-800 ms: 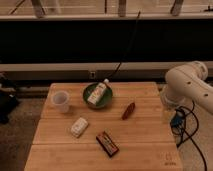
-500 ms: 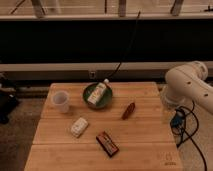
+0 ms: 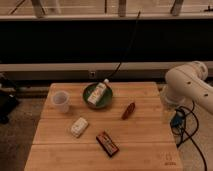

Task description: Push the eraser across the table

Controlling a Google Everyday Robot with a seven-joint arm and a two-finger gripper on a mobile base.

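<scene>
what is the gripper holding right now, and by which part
Nothing is held: the gripper hangs open by the right edge of the table, and the eraser lies untouched near the front, well apart from it.

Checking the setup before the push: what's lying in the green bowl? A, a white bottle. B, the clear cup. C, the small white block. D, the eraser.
A: a white bottle lies in the green bowl, while the eraser sits near the table's front edge and the gripper hangs off the table's right side, away from both.
</scene>
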